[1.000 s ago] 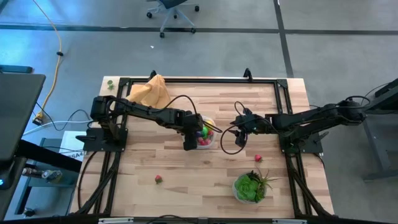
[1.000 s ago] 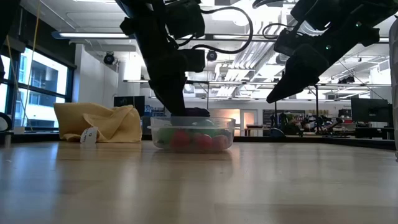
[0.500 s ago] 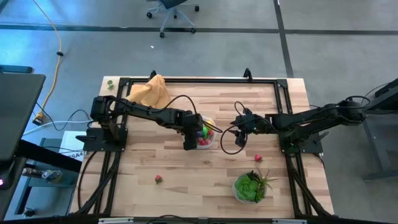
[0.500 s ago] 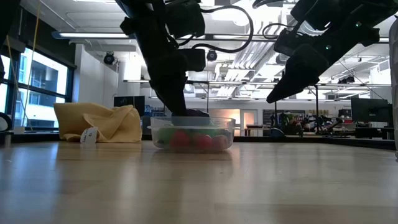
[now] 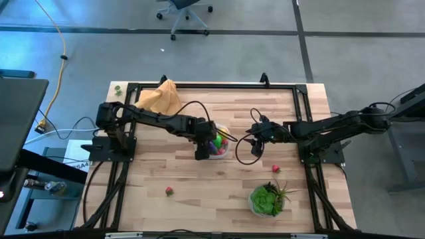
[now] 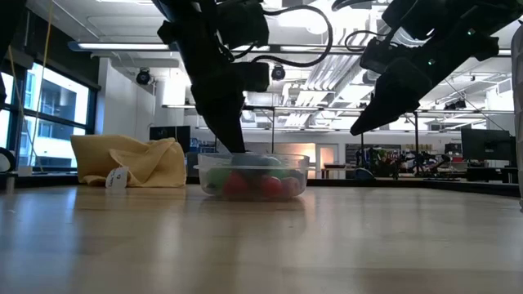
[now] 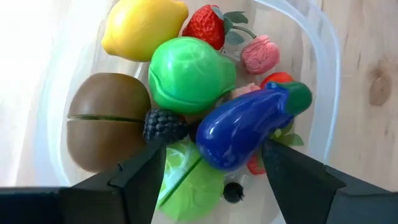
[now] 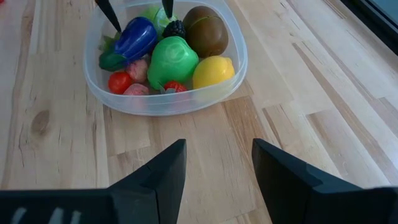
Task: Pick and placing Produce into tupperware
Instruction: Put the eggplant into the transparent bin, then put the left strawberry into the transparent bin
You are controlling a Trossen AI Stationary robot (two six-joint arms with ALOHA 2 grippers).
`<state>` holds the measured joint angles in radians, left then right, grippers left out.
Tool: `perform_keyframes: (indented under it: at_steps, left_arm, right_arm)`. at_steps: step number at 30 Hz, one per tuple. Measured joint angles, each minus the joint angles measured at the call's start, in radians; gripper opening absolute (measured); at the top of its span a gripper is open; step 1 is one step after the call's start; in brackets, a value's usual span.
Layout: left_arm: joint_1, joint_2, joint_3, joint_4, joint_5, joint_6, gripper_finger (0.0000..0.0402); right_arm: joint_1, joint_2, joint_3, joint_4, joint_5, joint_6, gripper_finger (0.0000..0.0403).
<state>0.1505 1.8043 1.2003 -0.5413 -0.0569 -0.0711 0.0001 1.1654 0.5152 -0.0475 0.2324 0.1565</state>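
Note:
The tupperware (image 5: 222, 149) (image 6: 253, 174) stands mid-table, a clear round tub holding produce: a lemon (image 7: 143, 28), a green fruit (image 7: 189, 74), a kiwi (image 7: 106, 127), a blue-purple eggplant (image 7: 245, 127) and red berries. My left gripper (image 7: 211, 155) (image 5: 203, 145) is open and points down into the tub, one finger on either side of the eggplant, which lies on the pile. I cannot tell whether the fingers touch it. My right gripper (image 8: 217, 168) (image 5: 255, 139) hovers open, to the right of the tub and above the table.
Two red berries lie on the table (image 5: 169, 191) (image 5: 275, 168). A leafy green plant (image 5: 269, 199) sits near the front right. The orange-tan cloth (image 5: 161, 97) lies at the far left, with a small green piece (image 5: 117, 88) on the corner beyond it.
In the low view, a dark shape under my left gripper at the tub's rim has gone, and the produce inside has shifted slightly. The right arm has kept still.

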Motion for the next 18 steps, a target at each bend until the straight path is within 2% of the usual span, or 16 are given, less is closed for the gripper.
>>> perform_keyframes:
  at_steps: [7,13,18]
  left_arm:
    - [0.000,-0.003,0.117,-0.169,-0.008,0.027,0.0255]
    - [-0.023,-0.003,0.232,-0.426,0.001,0.037,0.0254]
    - [-0.115,-0.029,0.239,-0.564,-0.005,-0.076,0.0254]
  right_arm:
    - [0.000,0.000,0.000,0.000,0.000,0.000,0.0176]
    - [0.000,0.000,0.000,0.000,0.000,0.000,0.0176]
    - [0.000,0.000,0.000,0.000,0.000,0.000,0.0176]
